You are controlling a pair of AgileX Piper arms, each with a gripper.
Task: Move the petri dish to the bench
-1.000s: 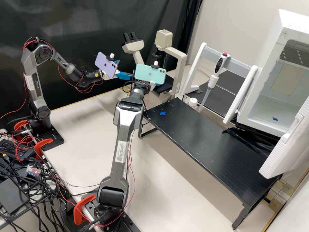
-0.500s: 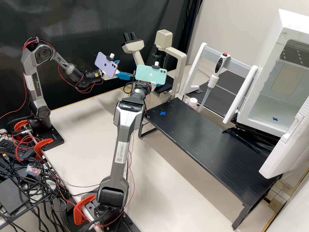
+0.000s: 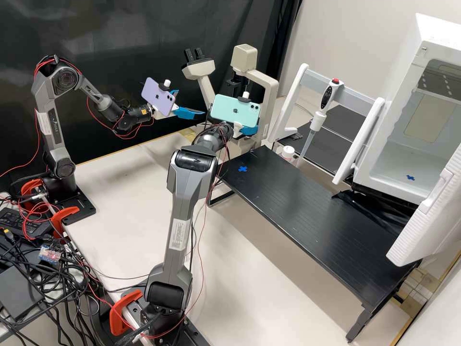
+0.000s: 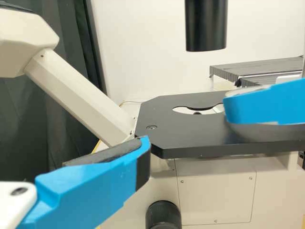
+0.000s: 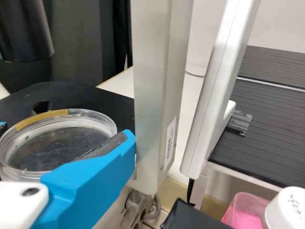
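High view: black curtain (image 3: 120, 29) at left, plain off-white wall (image 3: 365, 33) at right, cream desk (image 3: 115, 182), soft shadows.

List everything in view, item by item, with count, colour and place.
Petri dish: one, clear, between right gripper's fingers
Microscope: one, cream and black, at back
Slatted platforms: two, black, centre-right and behind the pipette stand
Pipette: one, white and black, red button, on stand
Stand: one, white and grey, behind platform
White cap: one, near pipette
Cabinet: one, white, open, right
Crosses: two, blue, on platform and inside cabinet
Clamps: three, red, bench's left edge
Cables: many, mostly black and red, left
Phones: two, teal and purple, on arms
Arms: two, grey
Left gripper: blue, beside microscope
Right gripper: blue, at dish
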